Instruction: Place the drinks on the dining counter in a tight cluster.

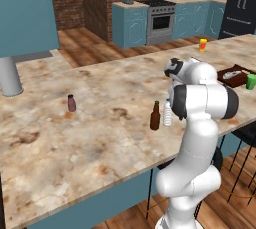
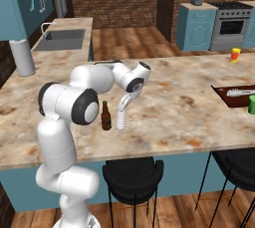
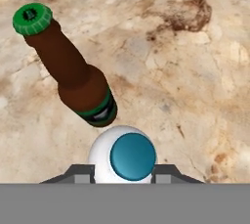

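Hand view looks down on the pale clear plastic water bottle with a blue cap [image 3: 128, 155] at bottom centre, and we see the claw [image 3: 122, 173] clamped on it from both sides. Just beside it, toward the upper left of the frame, stands the brown glass bottle with a green cap [image 3: 73, 69]. On the beige marbled stone table [image 1: 100, 138] the short dark maroon bottle [image 1: 71, 103] sits well apart, centre left in the left base view.

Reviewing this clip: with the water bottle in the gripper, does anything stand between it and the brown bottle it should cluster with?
Nothing visible does. The gripper is shut on the water bottle, which stands right beside the brown bottle on the dining counter. The maroon bottle stands far off, across bare counter.
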Robot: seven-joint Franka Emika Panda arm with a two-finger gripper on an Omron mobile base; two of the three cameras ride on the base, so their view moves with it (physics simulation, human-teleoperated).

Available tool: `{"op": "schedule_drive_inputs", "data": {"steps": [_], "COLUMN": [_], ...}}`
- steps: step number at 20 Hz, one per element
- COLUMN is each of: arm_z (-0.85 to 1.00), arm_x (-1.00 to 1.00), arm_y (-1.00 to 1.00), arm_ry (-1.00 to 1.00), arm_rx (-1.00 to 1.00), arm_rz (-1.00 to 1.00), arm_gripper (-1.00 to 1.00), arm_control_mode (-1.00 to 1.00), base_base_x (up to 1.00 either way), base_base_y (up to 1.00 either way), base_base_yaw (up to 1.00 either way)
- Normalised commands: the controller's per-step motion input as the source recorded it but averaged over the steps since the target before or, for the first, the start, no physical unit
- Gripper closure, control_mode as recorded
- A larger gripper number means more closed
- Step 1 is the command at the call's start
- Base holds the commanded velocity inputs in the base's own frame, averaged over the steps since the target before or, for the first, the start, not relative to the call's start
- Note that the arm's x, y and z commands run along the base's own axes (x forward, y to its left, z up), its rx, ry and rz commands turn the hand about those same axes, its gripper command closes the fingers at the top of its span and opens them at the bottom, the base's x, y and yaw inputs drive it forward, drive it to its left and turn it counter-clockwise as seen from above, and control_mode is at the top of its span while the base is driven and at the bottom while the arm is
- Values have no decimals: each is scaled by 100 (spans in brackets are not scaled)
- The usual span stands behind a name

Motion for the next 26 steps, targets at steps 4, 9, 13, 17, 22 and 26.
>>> {"op": "schedule_drive_inputs", "data": {"steps": [4,9,13,17,22,26], "arm_z": [0,0,0,0,11,41], "arm_x": [-12,-13,-11,-7,0,0], "arm_y": [0,0,0,0,0,0], "arm_ry": [0,0,0,0,0,0], "arm_rx": [0,0,0,0,0,4], "arm_rz": [0,0,0,-1,-11,-18], "arm_gripper": [-100,-100,-100,-100,-100,-100], "arm_control_mode": [-100,-100,-100,-100,-100,-100], "base_base_x": [0,0,0,0,0,0], "base_base_y": [0,0,0,0,0,0], "base_base_yaw": [0,0,0,0,0,0]}}
